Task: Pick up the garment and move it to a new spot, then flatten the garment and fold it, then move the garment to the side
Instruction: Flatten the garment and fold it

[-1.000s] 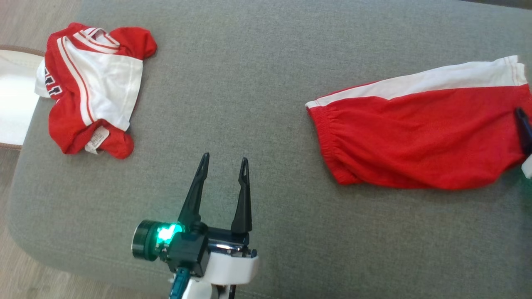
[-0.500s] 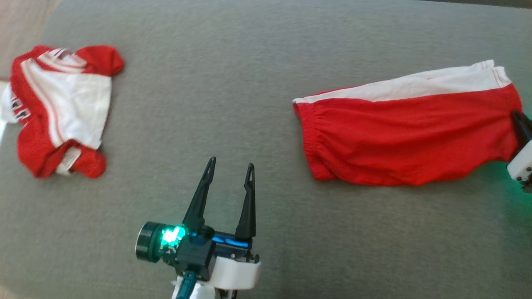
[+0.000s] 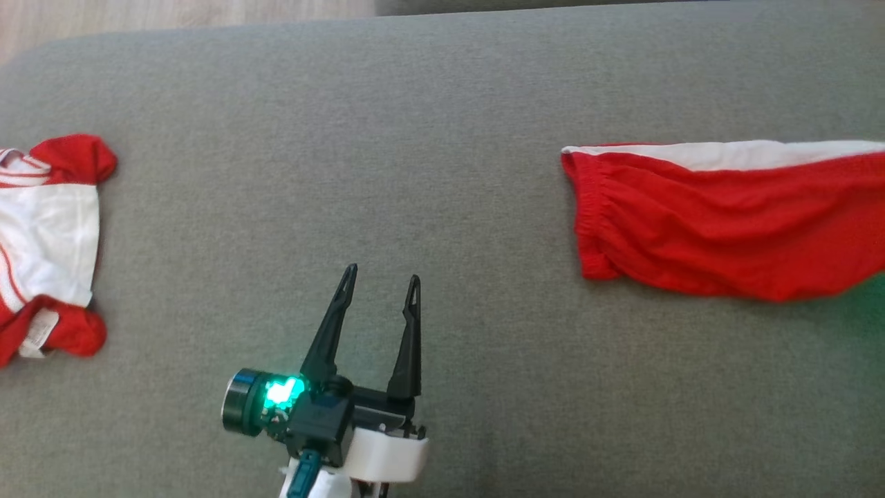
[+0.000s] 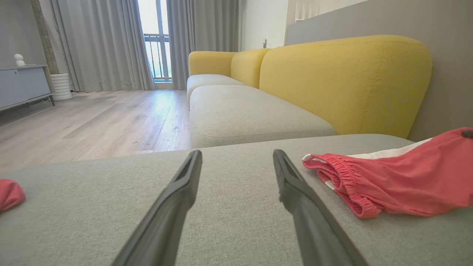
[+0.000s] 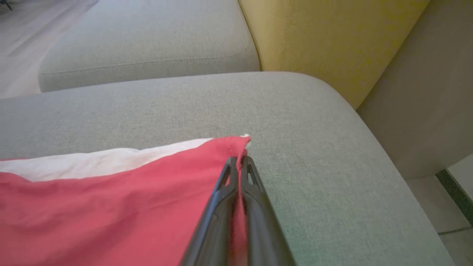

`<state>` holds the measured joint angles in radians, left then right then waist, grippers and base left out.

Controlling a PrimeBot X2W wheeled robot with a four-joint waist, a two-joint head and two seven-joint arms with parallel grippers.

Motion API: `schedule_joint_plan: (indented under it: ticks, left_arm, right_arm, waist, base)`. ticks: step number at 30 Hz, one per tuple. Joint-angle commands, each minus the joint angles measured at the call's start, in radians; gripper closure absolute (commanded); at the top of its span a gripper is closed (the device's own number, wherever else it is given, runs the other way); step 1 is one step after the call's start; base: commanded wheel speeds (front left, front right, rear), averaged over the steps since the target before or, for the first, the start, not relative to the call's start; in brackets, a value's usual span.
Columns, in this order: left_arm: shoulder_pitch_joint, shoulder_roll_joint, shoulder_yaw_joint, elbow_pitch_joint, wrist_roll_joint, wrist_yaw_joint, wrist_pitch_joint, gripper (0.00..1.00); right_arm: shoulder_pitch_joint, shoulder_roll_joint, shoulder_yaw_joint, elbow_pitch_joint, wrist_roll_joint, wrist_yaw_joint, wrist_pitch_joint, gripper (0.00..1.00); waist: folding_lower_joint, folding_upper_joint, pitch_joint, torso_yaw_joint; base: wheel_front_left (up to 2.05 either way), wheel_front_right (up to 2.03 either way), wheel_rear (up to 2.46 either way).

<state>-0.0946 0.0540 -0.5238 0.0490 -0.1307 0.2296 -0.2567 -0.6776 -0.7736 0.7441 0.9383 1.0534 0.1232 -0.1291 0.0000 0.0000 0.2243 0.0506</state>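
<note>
Far left on the grey seat cushion (image 3: pixel 429 124) there's a crumpled red-and-white jersey (image 3: pixel 52 235), partly cut off by the frame edge. The left gripper (image 3: pixel 382 273) hangs over the bare middle of the cushion, fingers spread with nothing between them. Off to the right lie the red shorts (image 3: pixel 726 228) with a white side stripe, stretched out, waistband toward the middle. The right gripper (image 5: pixel 239 159) has its fingers pinched tight on the shorts' far hem corner. A yellow sofa backrest (image 4: pixel 343 81) sits behind.
</note>
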Motion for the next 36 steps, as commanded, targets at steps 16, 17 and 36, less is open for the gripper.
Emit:
schedule_joint_plan:
  ticks: [16,17,36]
  left_arm:
    - [0.034,-0.004,0.037,-0.008,0.0,-0.019,-0.005,0.0]
    - [0.036,-0.004,0.037,-0.008,-0.002,-0.019,-0.005,0.0]
    - [0.053,-0.004,0.038,-0.009,-0.019,-0.005,-0.005,0.0]
  right_arm:
    - [-0.109,0.083,0.104,-0.311,-0.157,0.008,-0.007,1.0]
    - [-0.106,0.096,0.112,-0.334,-0.166,0.008,0.008,1.0]
    - [-0.024,0.13,-0.023,-0.596,-0.263,0.008,0.131,0.0]
  waist:
    - [0.0,0.0,-0.087,0.034]
    - [0.0,0.0,-0.09,0.041]
    - [0.0,0.0,-0.097,0.066]
  base:
    - [0.0,0.0,0.0]
    - [0.0,0.0,0.0]
    - [0.0,0.0,0.0]
